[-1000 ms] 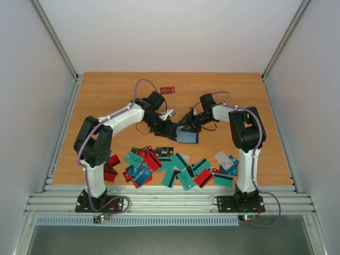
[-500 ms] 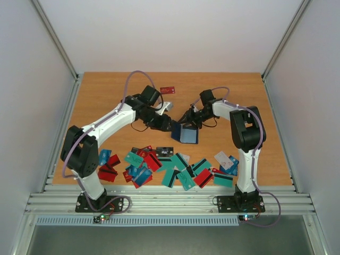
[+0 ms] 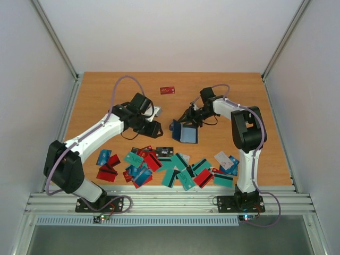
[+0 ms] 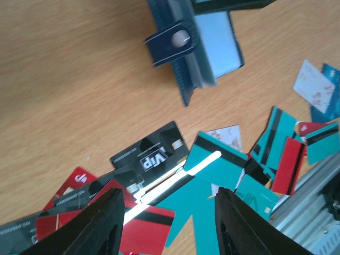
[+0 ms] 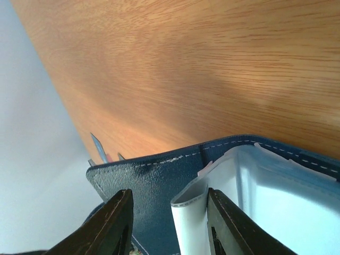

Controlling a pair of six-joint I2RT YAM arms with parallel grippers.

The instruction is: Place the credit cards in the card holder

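The card holder [image 3: 187, 135] lies open at mid-table, its navy cover [image 5: 154, 180] raised on the left and its grey-blue pockets [image 5: 265, 196] showing. My right gripper [image 3: 183, 121] is at that raised side. In the right wrist view its jaws [image 5: 170, 212] stand apart, with the cover and a pocket edge between them. My left gripper [image 3: 154, 127] is open and empty, left of the holder. In its wrist view [image 4: 170, 212] it hovers over a black card [image 4: 151, 154], a teal card [image 4: 220, 159] and a red card [image 4: 143, 228]. The holder [image 4: 196, 48] shows farther off there.
Many credit cards [image 3: 175, 164] lie spread in a row along the near part of the table. More red and blue cards [image 3: 108, 167] lie at the near left. One red card [image 3: 168, 90] lies alone at the far middle. A metal rail [image 3: 159, 199] edges the near side.
My left arm has drawn back to the left, away from the card holder, and its gripper is now over the cards. The right gripper and the open holder have barely moved.
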